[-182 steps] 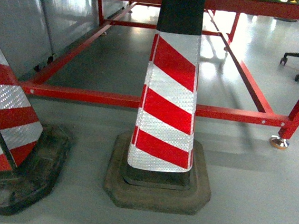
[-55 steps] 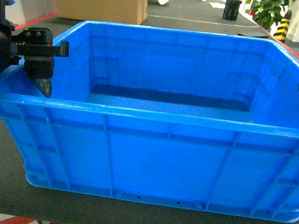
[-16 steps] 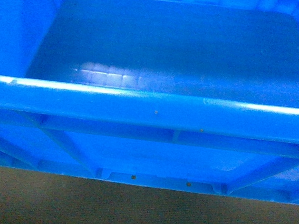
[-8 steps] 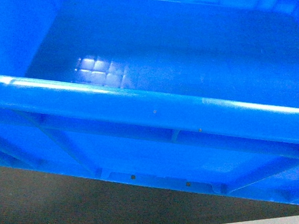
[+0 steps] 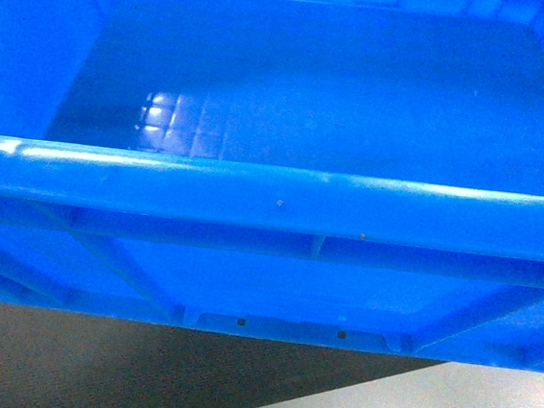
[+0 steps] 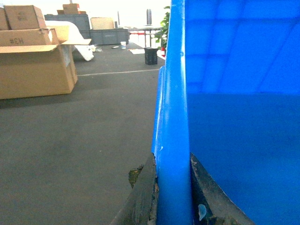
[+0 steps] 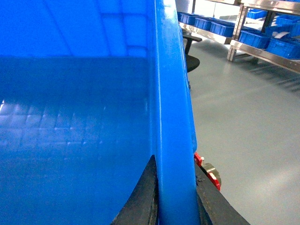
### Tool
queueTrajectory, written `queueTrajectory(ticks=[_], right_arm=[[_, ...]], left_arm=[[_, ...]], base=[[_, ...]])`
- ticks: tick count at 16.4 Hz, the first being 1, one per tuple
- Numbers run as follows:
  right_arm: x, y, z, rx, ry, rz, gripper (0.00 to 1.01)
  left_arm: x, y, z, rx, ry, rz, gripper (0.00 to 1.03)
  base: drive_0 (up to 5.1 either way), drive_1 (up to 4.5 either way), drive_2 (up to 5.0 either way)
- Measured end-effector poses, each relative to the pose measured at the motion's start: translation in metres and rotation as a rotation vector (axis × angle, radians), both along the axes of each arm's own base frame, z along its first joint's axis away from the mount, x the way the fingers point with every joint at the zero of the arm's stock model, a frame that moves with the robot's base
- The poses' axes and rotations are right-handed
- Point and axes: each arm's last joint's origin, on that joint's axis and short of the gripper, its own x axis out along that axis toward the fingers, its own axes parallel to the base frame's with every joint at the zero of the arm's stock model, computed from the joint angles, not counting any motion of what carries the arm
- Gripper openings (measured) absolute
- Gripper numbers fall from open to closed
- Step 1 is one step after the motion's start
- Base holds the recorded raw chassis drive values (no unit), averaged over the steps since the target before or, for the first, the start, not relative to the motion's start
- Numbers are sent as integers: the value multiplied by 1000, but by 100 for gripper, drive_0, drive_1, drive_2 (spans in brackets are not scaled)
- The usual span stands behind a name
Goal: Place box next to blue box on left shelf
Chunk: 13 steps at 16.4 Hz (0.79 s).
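I am carrying the box (image 5: 282,200) with left tool (image 6: 172,197) and right tool (image 7: 174,199) each clenched astride an opposite side rim, keeping it level.

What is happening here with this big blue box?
The robot holds the blue box with both arms. The left gripper has its jaws clamped on one side wall, and the right gripper on the opposite wall. The box is empty inside. It hangs partly over the edge of a dark table.
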Motion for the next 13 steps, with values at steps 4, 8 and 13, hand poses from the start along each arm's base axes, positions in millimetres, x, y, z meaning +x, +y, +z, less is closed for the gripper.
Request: queueTrajectory(ticks=[4,8,13], right_arm=[[0,0,0,0,0,0,9],[0,0,0,-1,0,0,9],[0,0,0,-1,0,0,9]], left_arm=[[0,0,0,0,0,0,11],[0,0,0,0,0,0,11],[0,0,0,0,0,0,11]], base=[[-151,-151,-151],[-144,-144,-144],[-154,-154,-154]])
